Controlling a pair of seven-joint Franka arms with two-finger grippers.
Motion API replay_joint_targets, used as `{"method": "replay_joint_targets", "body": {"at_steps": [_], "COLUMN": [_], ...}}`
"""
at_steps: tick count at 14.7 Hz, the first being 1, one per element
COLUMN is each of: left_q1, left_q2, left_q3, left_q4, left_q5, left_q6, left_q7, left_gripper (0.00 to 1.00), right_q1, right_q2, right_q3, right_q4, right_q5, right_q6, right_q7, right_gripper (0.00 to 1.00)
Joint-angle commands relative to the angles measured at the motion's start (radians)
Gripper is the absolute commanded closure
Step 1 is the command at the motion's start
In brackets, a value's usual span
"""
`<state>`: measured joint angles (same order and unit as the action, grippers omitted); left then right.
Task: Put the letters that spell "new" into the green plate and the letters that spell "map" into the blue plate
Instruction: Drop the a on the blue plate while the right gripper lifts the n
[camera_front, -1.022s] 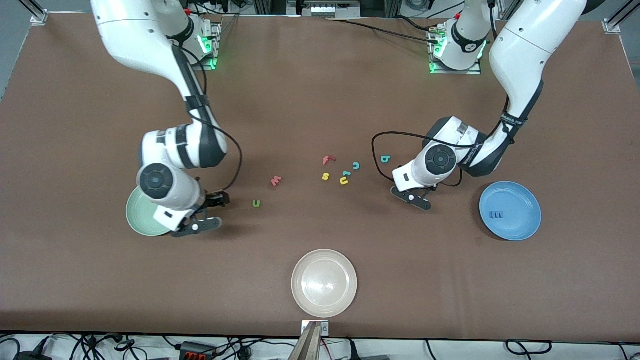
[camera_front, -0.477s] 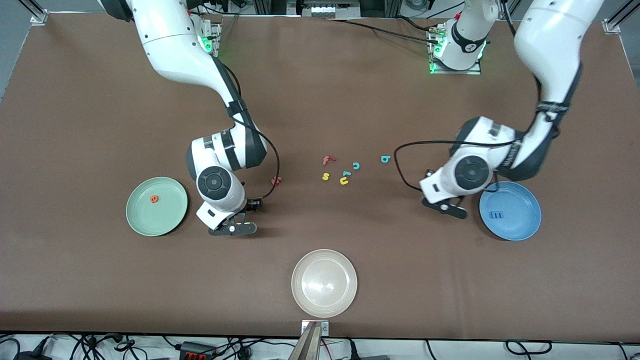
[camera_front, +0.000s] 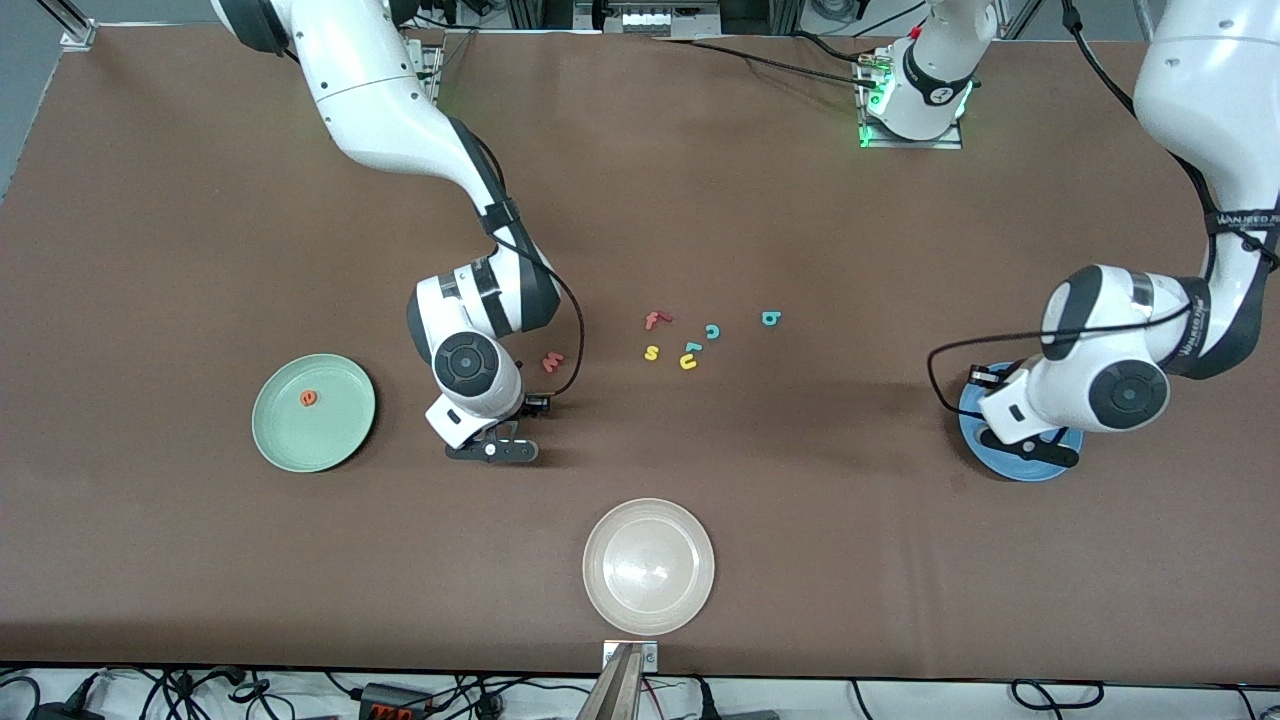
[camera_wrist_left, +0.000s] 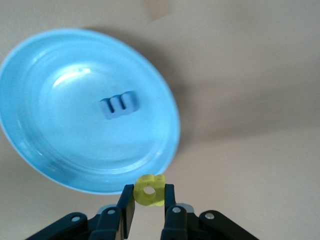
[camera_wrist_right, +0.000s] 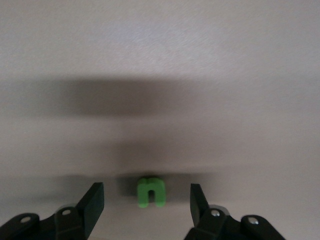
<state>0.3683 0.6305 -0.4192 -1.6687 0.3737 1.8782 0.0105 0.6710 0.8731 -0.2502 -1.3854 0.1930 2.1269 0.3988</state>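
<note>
Now | green plate (camera_front: 290, 445): orange "e" (camera_front: 309, 398) | blue plate (camera_wrist_left: 60, 160): blue "m" (camera_wrist_left: 117, 105)

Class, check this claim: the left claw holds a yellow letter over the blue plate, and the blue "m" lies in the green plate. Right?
Not quite. The left claw does hold the yellow letter over the blue plate, but the blue "m" lies in that blue plate, as the left wrist view shows. The green plate holds an orange letter.

Right hand (camera_wrist_right: 145, 210) open; green "n" (camera_wrist_right: 151, 192) between.
</note>
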Motion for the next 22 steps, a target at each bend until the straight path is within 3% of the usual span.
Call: {"method": "replay_joint_targets", "body": {"at_steps": [1, 2, 3, 4, 6, 9, 12, 13, 15, 17, 22], "left_q1": [0.023, 0.021, 0.018, 0.017, 0.011, 0.014, -0.015, -0.05, -0.174, -0.259, -0.249], "left_q2": [0.044, 0.046, 0.046, 0.04, 0.026, 0.017, 0.032, 0.047, 0.054, 0.054, 0.041], "left_q3": [-0.013, -0.013, -0.015, -0.019, -0.053, -0.185, -0.314, -0.335, -0.339, -0.337, -0.337], "left_q4": [0.006, 0.006, 0.006, 0.006, 0.009, 0.012, 0.001, -0.003, -0.019, -0.061, -0.239], "left_q5": [0.028, 0.028, 0.028, 0.027, 0.024, 0.014, 0.01, 0.01, 0.014, 0.022, 0.062], "left_q6": [0.021, 0.019, 0.019, 0.015, -0.011, -0.071, -0.077, -0.077, -0.062, 0.004, 0.214], "left_q7": [0.005, 0.005, 0.005, 0.005, 0.0, -0.046, -0.309, -0.402, -0.437, -0.423, -0.356], "left_gripper": [0.79, 0.62, 0.18, 0.0, 0.0, 0.0, 0.0, 0.0, 0.0, 0.0, 0.0], "right_q1": [-0.004, -0.007, -0.013, -0.013, -0.013, -0.013, -0.011, -0.011, -0.011, -0.011, -0.014], "right_q2": [0.018, 0.021, 0.023, 0.023, 0.027, 0.032, 0.034, 0.034, 0.037, 0.037, -0.003], "right_q3": [0.002, 0.002, 0.002, 0.002, 0.002, 0.002, 0.002, 0.002, 0.002, 0.002, -0.018], "right_q4": [0.025, 0.025, 0.025, 0.025, 0.025, 0.025, 0.023, 0.023, 0.023, 0.023, 0.022], "right_q5": [0.022, 0.019, 0.019, 0.019, 0.019, 0.019, 0.022, 0.022, 0.022, 0.022, 0.008], "right_q6": [0.002, 0.002, 0.002, 0.004, 0.004, 0.01, 0.01, 0.01, 0.01, 0.01, -0.018], "right_q7": [0.011, 0.002, 0.0, 0.0, 0.002, 0.006, 0.011, 0.011, 0.005, 0.009, -0.011], "right_gripper": [0.32, 0.32, 0.32, 0.33, 0.34, 0.43, 0.55, 0.64, 0.81, 0.86, 0.93]}}
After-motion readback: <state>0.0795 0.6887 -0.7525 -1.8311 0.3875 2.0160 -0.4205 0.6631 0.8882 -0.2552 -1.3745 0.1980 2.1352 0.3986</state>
